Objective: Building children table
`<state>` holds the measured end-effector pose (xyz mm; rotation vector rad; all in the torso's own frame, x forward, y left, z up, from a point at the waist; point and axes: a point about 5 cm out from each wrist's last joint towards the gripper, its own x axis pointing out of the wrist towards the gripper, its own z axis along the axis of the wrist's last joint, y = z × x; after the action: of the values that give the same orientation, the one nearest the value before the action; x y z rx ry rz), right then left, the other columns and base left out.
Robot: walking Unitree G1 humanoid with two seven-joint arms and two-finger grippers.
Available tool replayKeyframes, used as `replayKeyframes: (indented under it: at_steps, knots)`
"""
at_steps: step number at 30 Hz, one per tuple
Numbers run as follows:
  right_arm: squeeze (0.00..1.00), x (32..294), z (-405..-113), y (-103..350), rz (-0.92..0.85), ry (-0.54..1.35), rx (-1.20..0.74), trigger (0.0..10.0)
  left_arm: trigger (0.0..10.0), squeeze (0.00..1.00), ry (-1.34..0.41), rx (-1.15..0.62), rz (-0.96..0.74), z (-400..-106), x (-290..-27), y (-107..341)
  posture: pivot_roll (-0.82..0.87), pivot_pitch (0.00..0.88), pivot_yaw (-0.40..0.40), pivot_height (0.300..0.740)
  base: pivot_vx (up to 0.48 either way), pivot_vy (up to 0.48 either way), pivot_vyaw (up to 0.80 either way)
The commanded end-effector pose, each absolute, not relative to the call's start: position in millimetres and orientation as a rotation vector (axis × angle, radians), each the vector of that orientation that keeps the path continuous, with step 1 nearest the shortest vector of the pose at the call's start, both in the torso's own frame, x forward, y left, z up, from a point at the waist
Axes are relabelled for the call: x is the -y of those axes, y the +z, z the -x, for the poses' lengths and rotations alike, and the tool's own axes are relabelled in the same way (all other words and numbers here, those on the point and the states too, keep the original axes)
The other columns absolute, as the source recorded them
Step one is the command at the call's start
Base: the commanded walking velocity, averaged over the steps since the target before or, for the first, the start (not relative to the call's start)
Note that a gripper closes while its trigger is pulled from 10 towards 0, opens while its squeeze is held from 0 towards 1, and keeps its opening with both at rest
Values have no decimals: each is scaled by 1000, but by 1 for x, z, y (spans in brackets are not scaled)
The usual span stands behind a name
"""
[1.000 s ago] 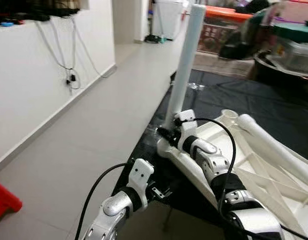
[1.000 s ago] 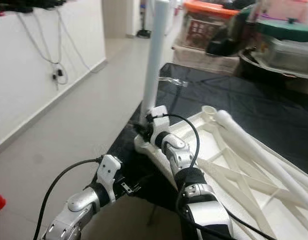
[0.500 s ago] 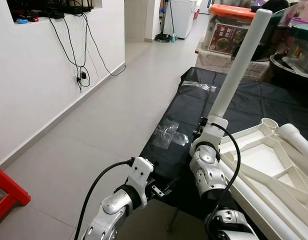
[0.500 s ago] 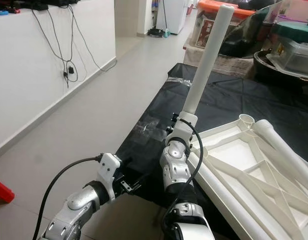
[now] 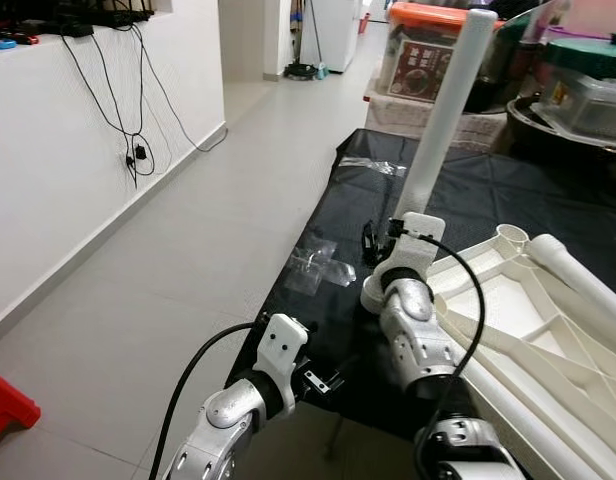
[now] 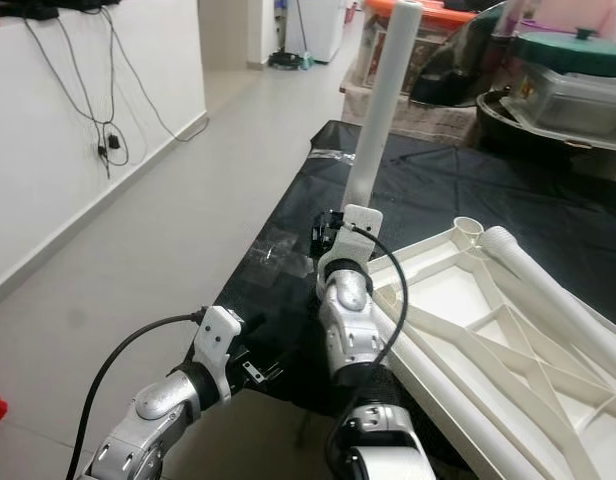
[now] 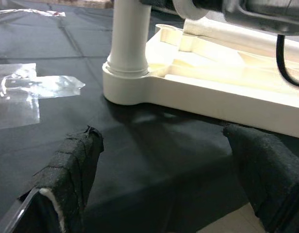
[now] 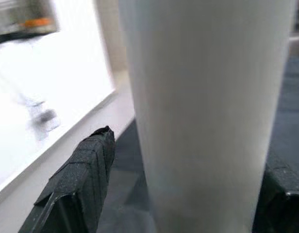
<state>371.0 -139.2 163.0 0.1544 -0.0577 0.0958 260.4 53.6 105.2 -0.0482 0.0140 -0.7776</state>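
**Leg into corner socket: seating step**

Upturned white tabletop (image 5: 533,330) on black sheet (image 5: 488,195), ribbed underside up, near corner close to the sheet's edge. Upright white leg (image 5: 443,110) standing in that corner's socket (image 7: 125,82), leaning slightly off vertical. Second leg (image 5: 578,275) lying loose across the ribs on the far side, near another open socket.

Right gripper (image 8: 188,160) at the lower part of the upright leg, black fingers (image 8: 79,187) either side of the tube and open around it. Not gripping, by the look of it, though contact on one side hard to rule out from so close and blurred a wrist view. Left gripper (image 7: 164,160) low at the sheet's near edge, spread wide, empty, aimed at the socket corner but short of it and touching nothing.

Step in hand, as judged: fixing the first leg at the near corner. Leg base inside the collar, but full seating not readable.

Next move, likely: straighten the leg to vertical, then press or twist down until home. Steadying the tabletop corner with the free left gripper worth considering, to stop it sliding on the sheet. Afterwards, loose leg to its own socket.

Clear plastic wrappers (image 5: 313,265) on the sheet beside the corner, apart from the work.
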Motion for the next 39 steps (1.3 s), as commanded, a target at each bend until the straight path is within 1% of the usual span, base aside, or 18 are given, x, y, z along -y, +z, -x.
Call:
replayKeyframes:
  at_steps: [1,11,12,13,14,17,18,19,20,23,24,27,29,30,31,32,33,39]
  knots:
    - [0,124,-373,156,-127,337,-25,10000,10000,0,-782,-28,43,-261,-52,102,101,0,-96,740,0,0,0]
    - [0,116,-371,155,-17,743,-144,10000,10000,0,-781,-26,41,-261,-52,103,101,0,-96,740,0,0,0]
    - [0,112,-369,155,7,852,-164,10000,10000,0,-780,-26,40,-261,-52,103,111,0,-106,740,0,0,0]
    - [0,112,-369,155,7,852,-164,10000,10000,0,-780,-26,40,-261,-52,103,111,0,-106,740,0,0,0]
    - [0,107,-365,155,36,1004,-200,10000,10000,0,-779,-26,40,-260,-52,103,111,0,-106,740,0,0,0]
    - [0,103,-365,152,77,1069,-235,10000,10000,0,-779,-26,42,-259,-52,103,114,0,-113,740,0,0,0]
    - [0,101,-367,152,92,1056,-240,8235,10000,0,-778,-26,43,-259,-52,103,114,0,-113,740,0,0,0]
    - [0,101,-368,152,98,1038,-239,8235,10000,0,-778,-26,43,-259,-52,103,114,0,-113,740,0,0,0]
    - [0,100,-371,153,97,987,-223,0,10000,0,-778,-27,44,-258,-52,103,116,0,-115,740,0,0,0]
    - [0,99,-374,154,94,953,-212,0,10000,0,-778,-27,45,-258,-52,103,116,0,-115,740,0,0,0]
    - [0,101,-380,157,84,840,-182,0,10000,0,-778,-28,47,-258,-52,102,115,0,-113,740,0,0,0]
    - [0,103,-383,158,76,777,-171,0,10000,0,-778,-29,48,-257,-52,102,115,0,-113,740,0,0,0]
    - [0,111,-390,161,50,592,-151,0,10000,0,-780,-30,49,-257,-52,102,111,0,-113,740,0,0,0]
    - [0,111,-390,161,50,592,-151,0,10000,0,-780,-30,49,-257,-52,102,111,0,-113,740,0,0,0]
    - [0,122,-396,163,50,393,-135,0,10000,0,-782,-31,49,-257,-52,102,108,0,-110,740,0,0,0]
    - [0,128,-398,163,46,304,-132,0,10000,0,-782,-31,49,-258,-52,102,107,0,-109,740,0,0,0]
    - [0,128,-398,163,46,304,-132,0,10000,0,-782,-31,49,-258,-52,102,107,0,-109,740,0,0,0]
    - [0,140,-393,159,-45,-127,-95,0,10000,0,-786,-33,45,-258,-52,101,103,0,-103,740,0,0,0]
